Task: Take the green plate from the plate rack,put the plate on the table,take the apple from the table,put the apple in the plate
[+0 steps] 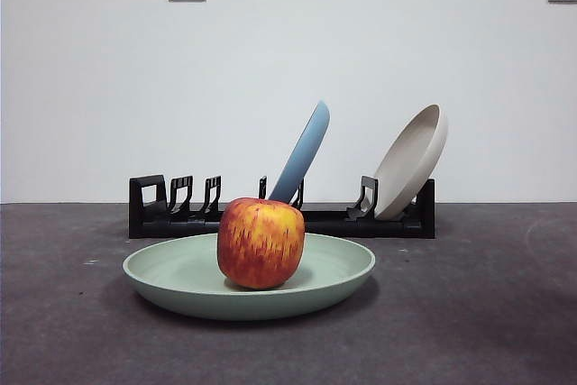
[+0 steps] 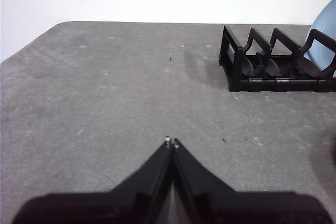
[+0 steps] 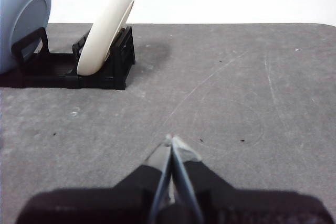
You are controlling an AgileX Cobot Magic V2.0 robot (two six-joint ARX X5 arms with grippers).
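Two plates remain in the rack [image 1: 281, 220]: a light blue plate [image 1: 302, 151] and a cream dish [image 1: 412, 160], each leaning in its slot so the black plastic uprights hold it on edge. The green plate [image 1: 249, 278] lies flat on the table [image 1: 487, 313] just in front of the rack, and the apple [image 1: 261, 242] sits in its middle, kept from rolling by the raised rim and its own blocky base. Judging from this, the task looks finished. The plate is matte, pale sage and shallow; the apple is red with yellow-orange streaks and a faint sheen; the table is dark grey and mottled. The left gripper [image 2: 171, 142] hangs over bare table near the rack's bracket end, jaws pressed together and holding nothing. The right gripper [image 3: 171, 141] is likewise closed and empty, near the dish end, both well clear of the plate
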